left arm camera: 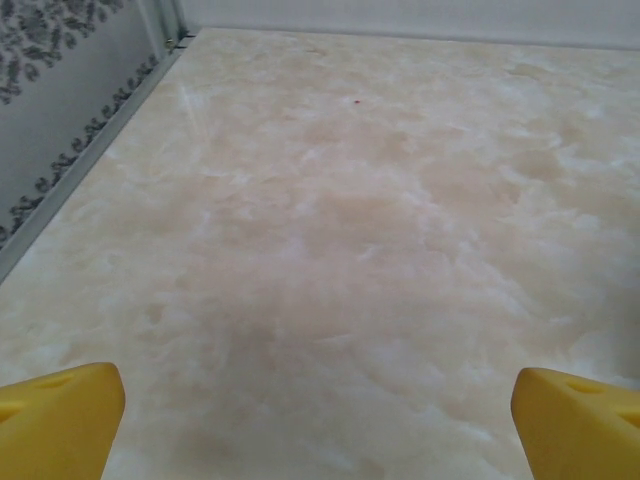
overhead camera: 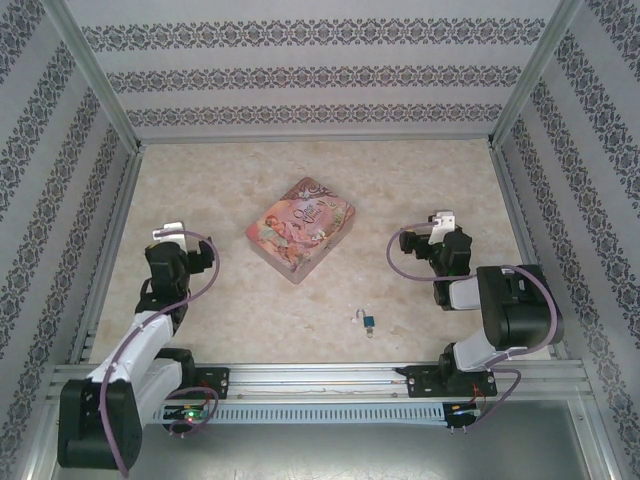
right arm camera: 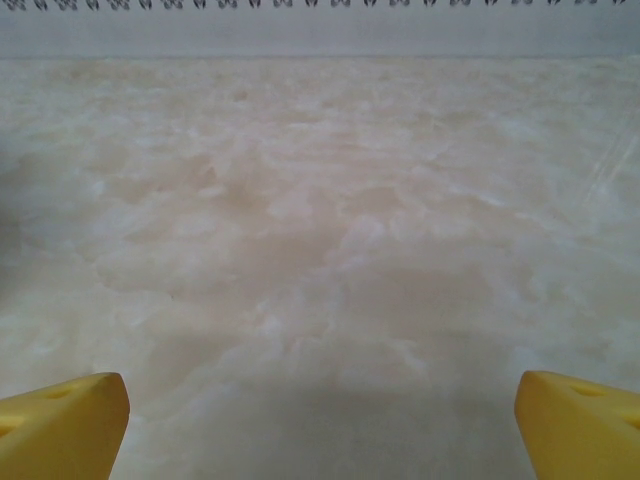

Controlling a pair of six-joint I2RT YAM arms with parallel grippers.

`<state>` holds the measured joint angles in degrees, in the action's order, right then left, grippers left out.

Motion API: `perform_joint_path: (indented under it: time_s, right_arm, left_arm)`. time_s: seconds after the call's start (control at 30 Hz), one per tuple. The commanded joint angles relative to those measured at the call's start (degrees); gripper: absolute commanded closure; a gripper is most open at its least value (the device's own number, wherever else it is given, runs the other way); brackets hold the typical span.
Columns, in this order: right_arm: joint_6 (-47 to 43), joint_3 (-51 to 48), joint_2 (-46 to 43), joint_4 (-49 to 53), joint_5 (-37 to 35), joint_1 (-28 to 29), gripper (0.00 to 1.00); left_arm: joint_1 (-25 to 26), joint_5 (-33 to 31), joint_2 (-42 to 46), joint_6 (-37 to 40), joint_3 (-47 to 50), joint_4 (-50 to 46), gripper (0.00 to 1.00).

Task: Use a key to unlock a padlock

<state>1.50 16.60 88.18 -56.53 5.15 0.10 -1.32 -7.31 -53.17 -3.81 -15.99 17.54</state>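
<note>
ok so here's the setup; left gripper (overhead camera: 170,232) has its jaws spread as wide as they go and it's got hold of nothing; same deal with the right gripper (overhead camera: 440,220), fully apart and empty-handed; both sit low over the marbled table (overhead camera: 220,180).

the padlock (overhead camera: 369,321), tiny blue body with a silver shackle, lies flat on the table back toward the arm bases; from the right gripper it's off to the left and behind the fingers, near but not touching; from the left gripper it's well apart, way over to the right and also further back; the key I honestly can't make out, maybe a dark speck right by the padlock but it's too small to tell.

the pink tin (overhead camera: 300,228) sits between the 2 grippers, roughly level with both, turned at an angle; clear gap on each side.

from the left wrist view the left gripper (left arm camera: 318,425) shows 2 yellow fingertips (left arm camera: 55,420) out at the bottom corners with bare table between them, and the patterned wall (left arm camera: 60,90) running along its left; the right wrist view gives the same for the right gripper (right arm camera: 320,425); yellow fingertips (right arm camera: 580,425) far apart, bare table ahead, wall at the far end.
</note>
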Motion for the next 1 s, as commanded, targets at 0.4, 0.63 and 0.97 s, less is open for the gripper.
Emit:
perform_joint_path:
  time_s: [0.4,0.63,0.97]
  right_arm:
    - [0.79,5.02,-0.45,2.31,-1.79,-0.89,0.02]
    - [0.76,4.95,-0.46,2.3,-1.9,-0.8,0.02]
    - [0.7,5.02,-0.45,2.3,-2.07,-0.72,0.01]
  left_arm:
    - [-1.3,9.71,-21.38,5.02,3.45,37.36,0.01]
    - [-1.75,13.54,-23.15,3.52,2.51,38.1,0.01]
    - [-1.75,15.74,-36.22,2.35,5.45,57.41,0.01]
